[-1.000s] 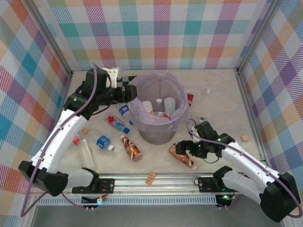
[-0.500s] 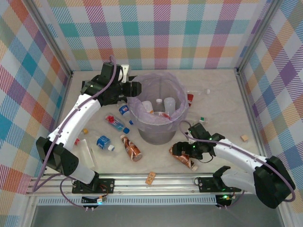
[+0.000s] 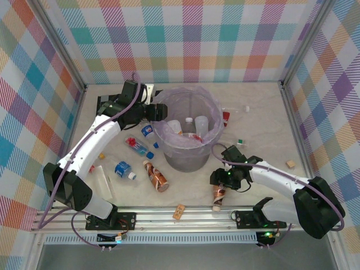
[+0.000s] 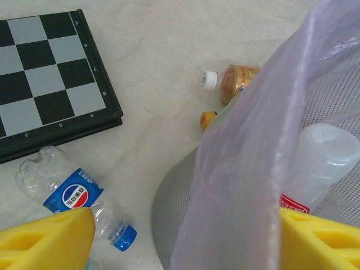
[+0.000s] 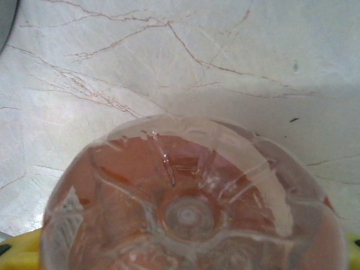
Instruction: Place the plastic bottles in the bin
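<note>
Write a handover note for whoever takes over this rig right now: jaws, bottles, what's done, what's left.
Left gripper: jaws open, empty, at the left rim of the bin.
Right gripper: jaws shut on a brown-labelled bottle, front-right of the bin.
Done: at least two clear bottles inside the bin.
Left: bin the held one, then about five loose bottles lying left of the bin.

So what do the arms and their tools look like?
The left arm and right arm have white shells with black joints and bases; a lilac cable trails along each. The left tool and right tool are black with yellow fingers. Small green lights glow by the right wrist.
</note>
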Motion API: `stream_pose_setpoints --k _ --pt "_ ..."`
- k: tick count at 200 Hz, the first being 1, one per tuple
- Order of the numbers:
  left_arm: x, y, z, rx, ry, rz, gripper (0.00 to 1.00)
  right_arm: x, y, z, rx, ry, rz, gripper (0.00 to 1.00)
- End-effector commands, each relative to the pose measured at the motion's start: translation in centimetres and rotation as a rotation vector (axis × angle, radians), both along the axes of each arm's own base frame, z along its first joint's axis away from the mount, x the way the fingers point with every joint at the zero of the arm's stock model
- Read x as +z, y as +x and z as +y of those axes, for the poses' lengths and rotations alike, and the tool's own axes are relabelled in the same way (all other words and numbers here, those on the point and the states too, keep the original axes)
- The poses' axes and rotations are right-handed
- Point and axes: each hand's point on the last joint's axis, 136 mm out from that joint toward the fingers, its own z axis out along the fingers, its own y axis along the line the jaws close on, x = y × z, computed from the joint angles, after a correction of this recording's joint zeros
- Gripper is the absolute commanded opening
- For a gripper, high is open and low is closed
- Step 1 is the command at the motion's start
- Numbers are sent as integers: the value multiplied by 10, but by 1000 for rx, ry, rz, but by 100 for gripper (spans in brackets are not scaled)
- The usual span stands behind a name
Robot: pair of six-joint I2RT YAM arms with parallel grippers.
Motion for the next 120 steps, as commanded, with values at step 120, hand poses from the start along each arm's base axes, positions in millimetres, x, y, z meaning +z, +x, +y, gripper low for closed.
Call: stream_pose_setpoints --k 120 --pt "11 -1 -4 -14 -38 -35 77 194 72 -74 -126 -45 -432 40"
